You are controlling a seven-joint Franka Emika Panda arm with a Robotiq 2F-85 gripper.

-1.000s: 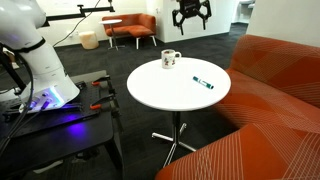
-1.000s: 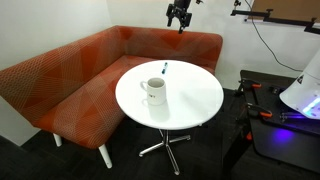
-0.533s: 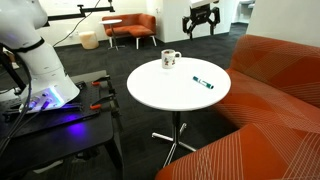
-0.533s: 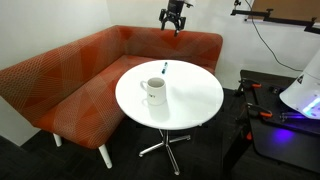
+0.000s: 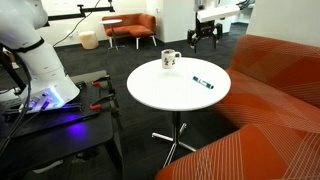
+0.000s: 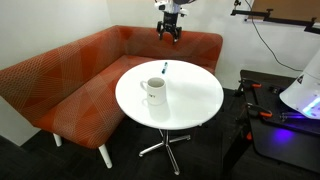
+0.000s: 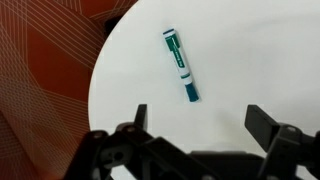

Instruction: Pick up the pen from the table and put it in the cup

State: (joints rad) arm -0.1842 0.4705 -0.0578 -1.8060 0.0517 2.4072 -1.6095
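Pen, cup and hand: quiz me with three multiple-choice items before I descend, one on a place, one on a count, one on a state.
1. Where is the pen relative to the cup?
A) inside it
B) on the table, apart from it
C) leaning on its handle

2. How many cups stand on the table?
A) one
B) two
C) three

3. What state is the hand in?
A) shut on the pen
B) open and empty, in the air
C) open, resting on the table

Answers:
1 B: both exterior views show bare white top between pen and cup.
2 A: only one white cup shows.
3 B: the wrist view shows its fingers wide apart with nothing between them.
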